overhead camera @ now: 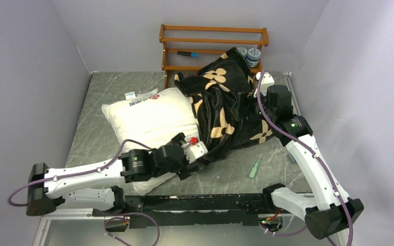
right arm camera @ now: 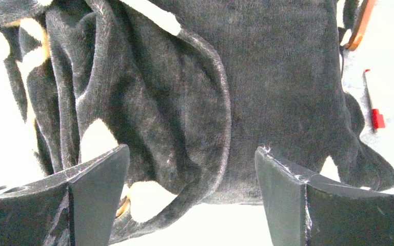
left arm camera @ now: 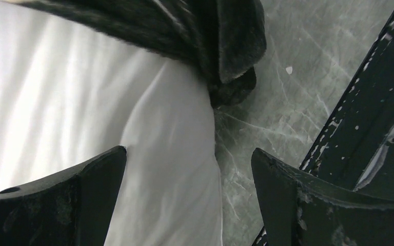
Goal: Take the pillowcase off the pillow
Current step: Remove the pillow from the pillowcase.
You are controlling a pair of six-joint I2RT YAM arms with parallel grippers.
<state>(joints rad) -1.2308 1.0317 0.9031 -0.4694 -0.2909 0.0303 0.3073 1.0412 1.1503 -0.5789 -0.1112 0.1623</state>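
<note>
Pillowcase (overhead camera: pixel 225 110): black plush w/ cream flower motifs, bunched in a tall crumpled heap right of centre on the table, far end up by the rack. It covers only the right end of the pillow (overhead camera: pixel 149 118). The pillow's white left part lies bare, w/ a red-and-black logo (overhead camera: pixel 146 99) and small tag (overhead camera: pixel 130 95) at its far edge. How much pillow sits inside the heap: can't tell.

Handling, my guess: the cover is soft, floppy and light, w/ deep pile, so fingers should bite well. It'll prob. drag and bunch rather than slide. Best hold is prob. a thick fold or the rolled hem in the right wrist view, pulling rightward. The pillow is plump and squashy in smooth woven cloth, likely a bit slippery, so pin it at the bare corner.

Left gripper (left arm camera: pixel 184 154): jaws wide apart, nothing btwn them, over the pillow's near right corner just beside the cover's edge. Right gripper (right arm camera: pixel 192 151): jaws also wide and empty, facing plush folds at the heap's right side. Touching or not, can't tell.

Around: grey-green marble-look table (overhead camera: pixel 107 92). Wooden slatted rack (overhead camera: pixel 213 41) at the far wall w/ two round tins (overhead camera: pixel 250 54) and a blue-handled tool (overhead camera: pixel 187 53). Small green item (overhead camera: pixel 254 169) near right.
</note>
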